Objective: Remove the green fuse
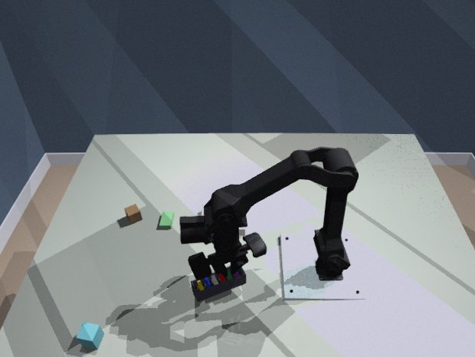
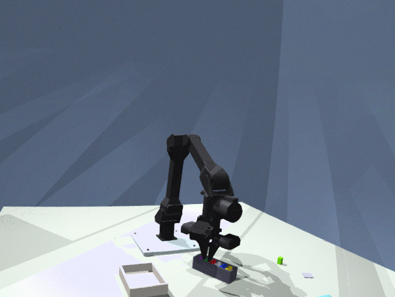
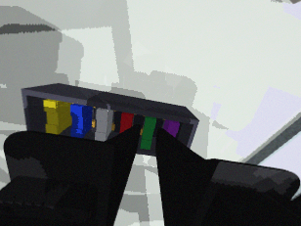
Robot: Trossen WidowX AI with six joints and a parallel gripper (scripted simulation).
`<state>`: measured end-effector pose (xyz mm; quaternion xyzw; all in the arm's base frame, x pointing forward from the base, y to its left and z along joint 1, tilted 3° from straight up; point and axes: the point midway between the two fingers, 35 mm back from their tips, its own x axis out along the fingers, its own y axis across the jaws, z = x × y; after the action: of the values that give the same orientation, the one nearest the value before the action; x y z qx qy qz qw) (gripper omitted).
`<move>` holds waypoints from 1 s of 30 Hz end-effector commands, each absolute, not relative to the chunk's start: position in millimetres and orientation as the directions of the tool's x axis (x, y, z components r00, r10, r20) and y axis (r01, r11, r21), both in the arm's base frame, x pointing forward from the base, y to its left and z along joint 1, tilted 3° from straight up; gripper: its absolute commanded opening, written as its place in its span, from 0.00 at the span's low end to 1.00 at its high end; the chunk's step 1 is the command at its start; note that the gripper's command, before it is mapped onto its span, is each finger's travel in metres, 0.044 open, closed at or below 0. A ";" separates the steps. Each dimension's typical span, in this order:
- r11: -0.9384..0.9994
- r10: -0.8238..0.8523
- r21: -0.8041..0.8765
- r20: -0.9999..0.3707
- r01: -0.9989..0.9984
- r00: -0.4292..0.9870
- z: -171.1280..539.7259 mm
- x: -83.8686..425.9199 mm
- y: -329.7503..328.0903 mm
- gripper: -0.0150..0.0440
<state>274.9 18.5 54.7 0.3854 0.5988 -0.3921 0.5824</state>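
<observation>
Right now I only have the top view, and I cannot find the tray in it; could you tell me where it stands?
Observer: The exterior view shows the tray on the table, apart from the fuse block, off the block's purple end and nearer that camera.
Operator: Thank you. Is the gripper lined up on the green fuse? The arm hides it from me.
Observer: In the wrist view the gripper is partly open, with one finger on each side of the green fuse, which sits in its slot.
Operator: And the neighbouring fuses?
Observer: The red fuse and the purple fuse both lie outside the fingers; I cannot tell whether the fingers touch them.
</observation>
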 end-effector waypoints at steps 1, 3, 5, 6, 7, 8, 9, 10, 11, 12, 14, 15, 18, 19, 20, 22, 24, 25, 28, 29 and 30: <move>0.393 0.010 -0.021 -1.000 0.919 -0.027 53.7 274.8 19.4 0.38; 0.393 0.010 -0.021 -1.000 0.919 -0.027 53.7 274.8 19.4 0.38; 0.393 0.010 -0.021 -1.000 0.919 -0.027 53.7 274.8 19.4 0.38; 0.393 0.010 -0.021 -1.000 0.919 -0.027 53.7 274.8 19.4 0.38; 0.393 0.010 -0.021 -1.000 0.919 -0.027 53.7 274.8 19.4 0.38; 0.393 0.010 -0.021 -1.000 0.919 -0.027 53.7 274.8 19.4 0.38; 0.393 0.010 -0.021 -1.000 0.919 -0.027 53.7 274.8 19.4 0.38; 0.395 0.005 -0.021 -1.000 0.918 -0.025 54.6 274.9 18.5 0.37; 0.395 0.005 -0.021 -1.000 0.918 -0.025 54.6 274.9 18.5 0.36; 0.395 0.005 -0.021 -1.000 0.918 -0.025 54.6 274.9 18.5 0.35; 0.395 0.005 -0.021 -1.000 0.918 -0.025 54.6 274.9 18.5 0.32; 0.395 0.005 -0.021 -1.000 0.918 -0.025 54.6 274.9 18.5 0.31; 0.395 0.005 -0.021 -1.000 0.918 -0.025 54.6 274.9 18.5 0.28; 0.395 0.005 -0.021 -1.000 0.918 -0.025 54.6 274.9 18.5 0.27; 0.395 0.005 -0.021 -1.000 0.918 -0.025 54.6 274.9 18.5 0.25; 0.395 0.005 -0.021 -1.000 0.918 -0.025 54.6 274.9 18.5 0.25; 0.395 0.005 -0.021 -1.000 0.918 -0.025 55.0 275.0 18.5 0.25; 0.395 0.005 -0.021 -1.000 0.918 -0.025 55.4 275.0 18.5 0.25; 0.395 0.005 -0.021 -1.000 0.918 -0.025 56.8 275.1 18.5 0.25; 0.395 0.005 -0.021 -1.000 0.918 -0.025 57.3 275.2 18.5 0.25; 0.395 0.005 -0.021 -1.000 0.918 -0.025 57.8 275.2 18.5 0.25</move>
<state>275.4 18.5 56.1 0.3854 0.5987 -0.3921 0.5824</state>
